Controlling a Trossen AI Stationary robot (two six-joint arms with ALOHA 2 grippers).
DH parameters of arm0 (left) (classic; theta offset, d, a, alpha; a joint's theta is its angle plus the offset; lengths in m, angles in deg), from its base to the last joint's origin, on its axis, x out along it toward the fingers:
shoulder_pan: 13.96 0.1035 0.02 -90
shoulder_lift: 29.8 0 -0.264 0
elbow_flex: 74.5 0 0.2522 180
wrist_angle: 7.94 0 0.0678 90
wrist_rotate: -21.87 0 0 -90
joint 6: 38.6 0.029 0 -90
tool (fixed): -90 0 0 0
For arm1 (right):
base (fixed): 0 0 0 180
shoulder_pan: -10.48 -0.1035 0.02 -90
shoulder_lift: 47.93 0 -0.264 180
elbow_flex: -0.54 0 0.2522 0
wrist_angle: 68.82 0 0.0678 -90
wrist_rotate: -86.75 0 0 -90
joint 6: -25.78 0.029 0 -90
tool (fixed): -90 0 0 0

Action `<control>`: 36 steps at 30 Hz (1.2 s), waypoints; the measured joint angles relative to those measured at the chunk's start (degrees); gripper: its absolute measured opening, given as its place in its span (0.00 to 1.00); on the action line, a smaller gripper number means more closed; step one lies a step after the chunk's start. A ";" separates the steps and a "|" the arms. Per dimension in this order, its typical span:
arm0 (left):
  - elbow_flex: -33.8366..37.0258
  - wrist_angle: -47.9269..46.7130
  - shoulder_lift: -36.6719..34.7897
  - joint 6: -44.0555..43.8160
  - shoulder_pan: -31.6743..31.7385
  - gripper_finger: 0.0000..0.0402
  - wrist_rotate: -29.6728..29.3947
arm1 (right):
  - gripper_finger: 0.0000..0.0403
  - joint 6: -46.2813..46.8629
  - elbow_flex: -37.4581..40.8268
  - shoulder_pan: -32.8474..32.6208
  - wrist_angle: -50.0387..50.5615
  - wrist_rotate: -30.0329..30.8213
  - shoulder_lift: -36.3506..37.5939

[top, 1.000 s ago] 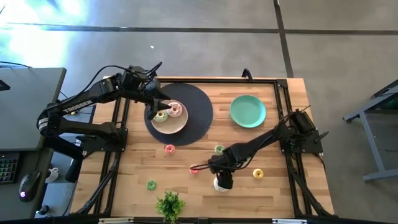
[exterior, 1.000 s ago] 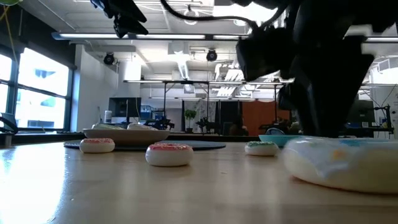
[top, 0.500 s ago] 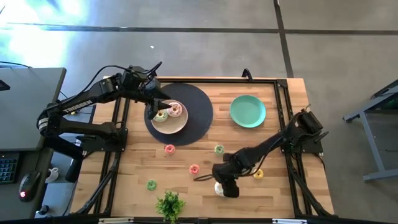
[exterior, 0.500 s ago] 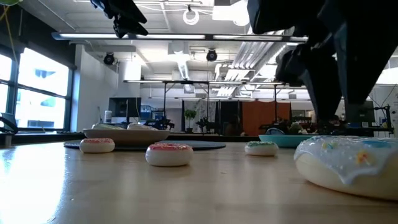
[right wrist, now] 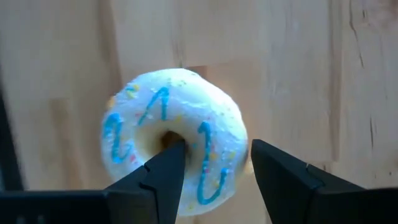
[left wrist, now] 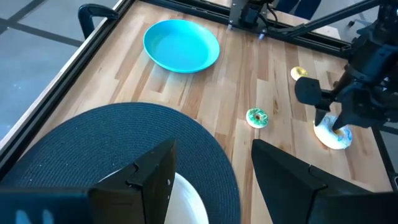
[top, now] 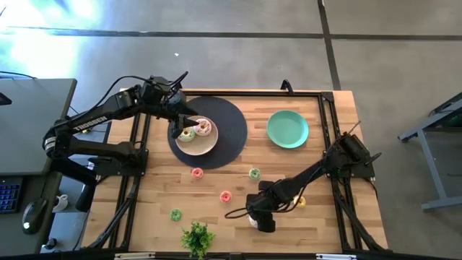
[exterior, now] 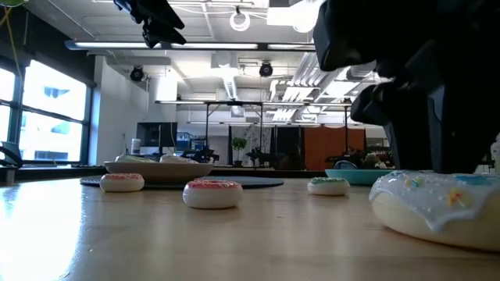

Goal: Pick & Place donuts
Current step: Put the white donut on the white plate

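A: Step in hand?
B: Grasp, judged. Right gripper, fingers parted and holding nothing, straddles one side of the white-iced donut on the table (one finger at its hole). Next: close, lift.
A: Left gripper?
B: Open, empty, over the beige plate.

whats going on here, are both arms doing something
The right gripper is down over the white donut at the table's near edge, fingers open with one in its hole. The left gripper hovers open over the beige plate, which holds two donuts. Small donuts lie on the table.
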 joint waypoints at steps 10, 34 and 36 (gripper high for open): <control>0.00 -0.01 0.00 0.11 0.00 0.52 0.02 | 0.34 1.75 -0.10 1.88 -1.88 -2.24 -1.29; 0.00 0.43 -0.04 0.33 0.00 0.52 -0.13 | 0.02 -25.58 -8.13 33.69 -44.07 20.24 -3.87; 0.00 -0.08 -0.04 0.34 0.00 0.52 -0.26 | 0.03 -24.79 -6.16 35.24 -48.86 17.76 -5.95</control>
